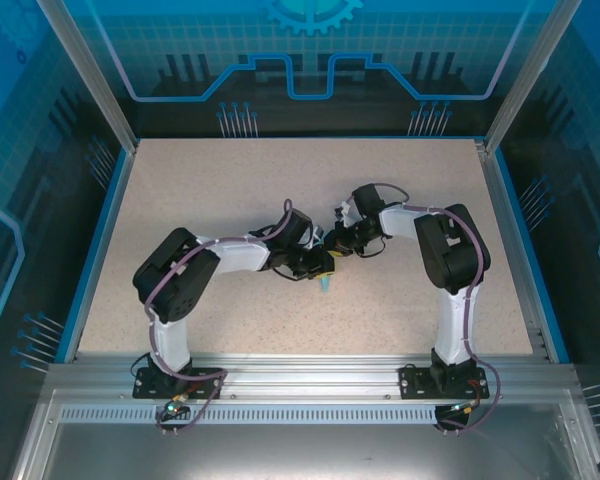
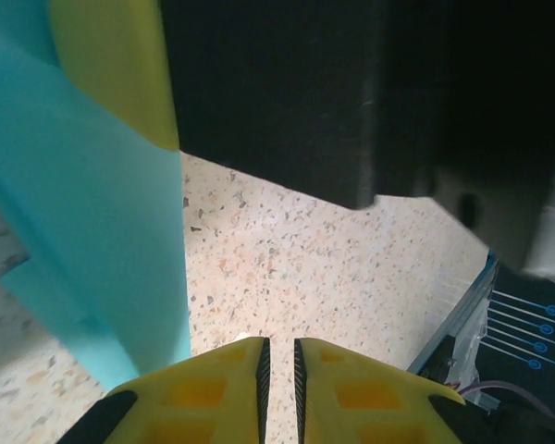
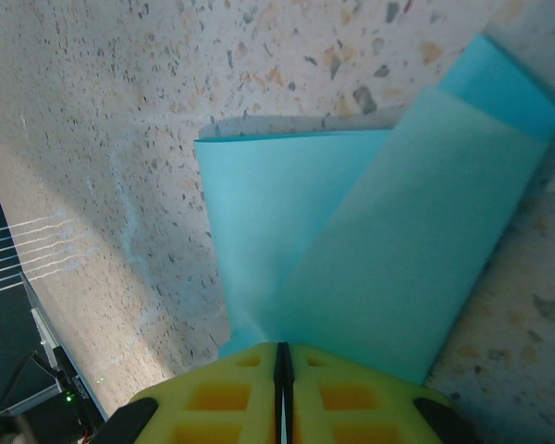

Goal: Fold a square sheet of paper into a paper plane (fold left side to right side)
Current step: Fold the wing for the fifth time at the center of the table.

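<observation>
Grip, nearest: right end effector [image 3: 279, 356] still slightly open at the near edge of the sheet of paper [image 3: 351, 250], turquoise, already folded into overlapping layers, fanning away over the speckled tabletop [image 3: 92, 139]. Alongside, left end effector [image 2: 279, 344] parted by a mere slit, gripping nothing, sheet hanging just to its side. Probably very light, limp, quick to crease or tear, smooth enough to slide from a loose pinch. Best taken at a doubled edge or along a crease, where stiffest, with gentle pressure. Farther off, from above, both wrists nose to nose mid-tabletop.
</observation>
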You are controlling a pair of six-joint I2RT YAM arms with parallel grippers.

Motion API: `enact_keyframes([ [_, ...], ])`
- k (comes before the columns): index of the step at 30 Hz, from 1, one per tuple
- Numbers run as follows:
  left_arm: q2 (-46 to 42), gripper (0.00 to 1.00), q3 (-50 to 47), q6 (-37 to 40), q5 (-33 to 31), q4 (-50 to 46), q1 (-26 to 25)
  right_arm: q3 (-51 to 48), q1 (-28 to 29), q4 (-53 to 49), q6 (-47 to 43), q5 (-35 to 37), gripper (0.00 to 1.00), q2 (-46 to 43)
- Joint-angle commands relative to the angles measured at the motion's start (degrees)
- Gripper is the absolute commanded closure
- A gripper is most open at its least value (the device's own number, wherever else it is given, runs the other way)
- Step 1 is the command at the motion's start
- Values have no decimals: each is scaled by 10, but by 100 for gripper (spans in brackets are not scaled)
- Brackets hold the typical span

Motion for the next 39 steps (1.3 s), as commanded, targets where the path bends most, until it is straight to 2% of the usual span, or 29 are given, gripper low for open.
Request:
enact_keyframes([
  [1,17,82,13,-12,1,-18,-1,-7,-2,-40,1,47,88,27],
  [9,29,84,-33,-42,-12,-12,-12,-1,-3,-29,-1,26,88,12],
  [16,41,93,-56,-67,-26,-16,-19,-12,-21,-24,-2,12,92,-55],
  [21,46,98,-55,-68,-33,-30,-22,-62,-35,-30,-11,-1,96,-116],
  [25,45,100,-53,-68,-40,-41,-23,-119,-24,-10,9,-29,97,-143],
  [30,44,100,-51,-68,-47,-48,-25,-162,-3,41,41,-41,97,-145],
  [39,42,100,-48,-65,-53,-56,-28,-142,26,58,59,-30,97,-106],
])
